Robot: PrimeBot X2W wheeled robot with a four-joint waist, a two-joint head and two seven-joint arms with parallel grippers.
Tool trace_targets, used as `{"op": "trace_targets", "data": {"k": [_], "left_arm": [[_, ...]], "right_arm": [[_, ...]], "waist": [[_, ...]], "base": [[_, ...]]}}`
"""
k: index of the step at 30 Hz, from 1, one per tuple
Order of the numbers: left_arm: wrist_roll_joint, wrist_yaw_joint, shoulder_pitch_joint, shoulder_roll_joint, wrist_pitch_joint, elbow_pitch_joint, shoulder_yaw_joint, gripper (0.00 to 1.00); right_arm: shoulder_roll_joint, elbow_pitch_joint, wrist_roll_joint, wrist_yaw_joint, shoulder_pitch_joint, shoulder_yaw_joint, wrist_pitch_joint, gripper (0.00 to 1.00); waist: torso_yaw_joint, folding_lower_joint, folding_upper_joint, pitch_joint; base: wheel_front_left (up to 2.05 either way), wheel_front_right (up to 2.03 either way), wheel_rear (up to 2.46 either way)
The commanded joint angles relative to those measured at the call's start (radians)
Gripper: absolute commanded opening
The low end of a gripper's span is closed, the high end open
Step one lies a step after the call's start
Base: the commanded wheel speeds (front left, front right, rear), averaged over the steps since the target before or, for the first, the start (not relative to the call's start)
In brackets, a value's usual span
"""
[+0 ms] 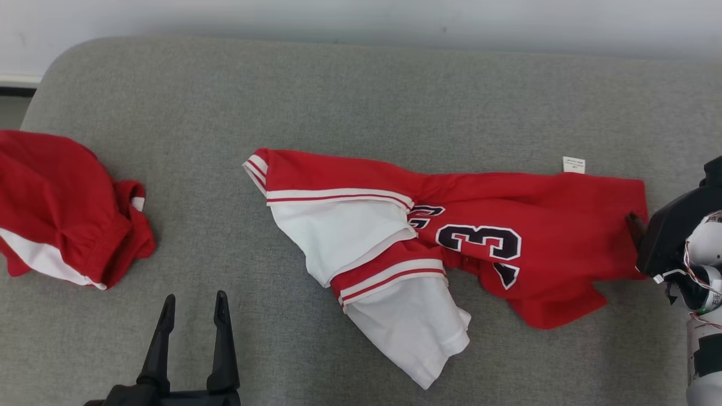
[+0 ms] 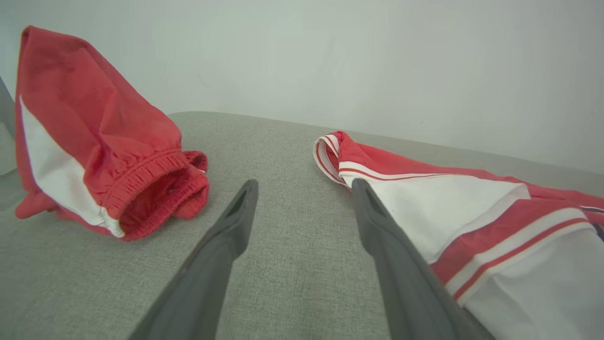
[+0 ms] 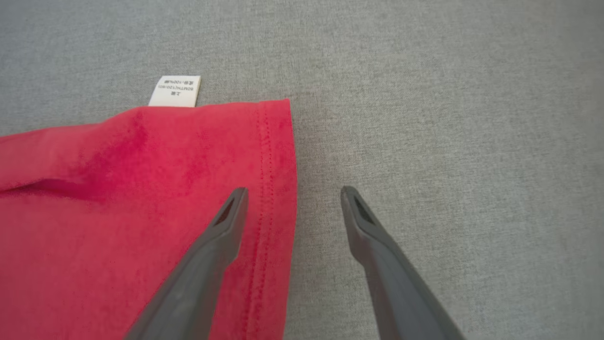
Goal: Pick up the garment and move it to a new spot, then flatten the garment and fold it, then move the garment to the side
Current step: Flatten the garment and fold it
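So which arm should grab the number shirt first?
Probably right: the right pincer, open, straddles the hem of the shirt, one finger over red cloth. The left pincer, also open, hangs over bare grey cushion, off the shirt.

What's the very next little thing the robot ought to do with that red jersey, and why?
Probably lower the right tool and close it on the hem of the jersey. The open tool straddles that edge, one finger over red cloth, the other over the grey surface, and the jersey lies crumpled, not yet lifted.
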Motion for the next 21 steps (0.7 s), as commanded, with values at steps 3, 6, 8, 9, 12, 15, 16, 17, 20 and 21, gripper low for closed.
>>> {"op": "trace_targets", "data": {"k": [3, 6, 8, 9, 12, 15, 16, 17, 20, 21], "left_arm": [[0.006, 0.002, -0.012, -0.001, -0.003, -0.001, -0.001, 1.00], [0.010, 0.000, -0.016, -0.001, -0.003, -0.001, -0.001, 1.00], [0.011, 0.000, -0.017, -0.001, -0.003, 0.000, -0.002, 1.00], [0.011, 0.001, -0.018, -0.001, -0.003, 0.000, -0.003, 1.00], [0.006, 0.005, -0.018, -0.001, -0.003, 0.006, -0.008, 1.00], [0.000, 0.008, -0.012, -0.001, -0.003, 0.012, -0.011, 1.00], [-0.002, 0.007, -0.010, -0.001, -0.003, 0.014, -0.011, 1.00], [-0.005, 0.009, -0.010, -0.001, -0.003, 0.015, -0.010, 1.00], [-0.008, 0.011, -0.005, -0.001, -0.003, 0.018, -0.011, 1.00], [-0.009, 0.012, -0.002, -0.001, -0.003, 0.021, -0.012, 1.00]], "right_arm": [[0.005, 0.025, -0.013, -0.002, -0.012, -0.011, -0.019, 1.00], [0.009, 0.047, -0.023, -0.002, -0.013, -0.013, -0.029, 1.00], [0.012, 0.058, -0.022, -0.002, -0.017, -0.007, -0.032, 1.00], [0.011, 0.062, -0.021, -0.002, -0.017, -0.003, -0.035, 0.43], [-0.002, 0.071, -0.012, -0.002, -0.018, 0.021, -0.052, 0.00], [-0.023, 0.058, -0.024, -0.002, -0.024, 0.040, -0.096, 0.00], [-0.027, 0.053, -0.026, -0.002, -0.030, 0.046, -0.115, 0.00], [-0.032, 0.049, -0.029, -0.002, -0.037, 0.049, -0.137, 0.00], [-0.045, 0.033, -0.040, -0.002, -0.049, 0.066, -0.214, 0.00], [-0.054, 0.026, -0.044, -0.002, -0.051, 0.080, -0.240, 0.00]], "waist": [[0.022, -0.0002, -0.0001, 0.029], [0.026, -0.0002, -0.0001, 0.037], [0.027, -0.0002, -0.0001, 0.040], [0.027, -0.0002, -0.0001, 0.041], [0.028, -0.0002, -0.0001, 0.041], [0.026, -0.0002, -0.0001, 0.030], [0.025, -0.0002, -0.0001, 0.026], [0.023, -0.0002, -0.0001, 0.021], [0.019, -0.0002, -0.0001, 0.002], [0.018, -0.0002, -0.0001, -0.006]], "base": [[0.00, 0.00, 0.00], [0.00, 0.00, 0.00], [0.00, 0.00, 0.00], [0.00, 0.00, 0.00], [0.00, 0.00, 0.00], [0.00, 0.00, 0.00], [0.00, 0.00, 0.00], [0.00, 0.00, 0.00], [0.00, 0.00, 0.00], [0.00, 0.00, 0.00]]}}
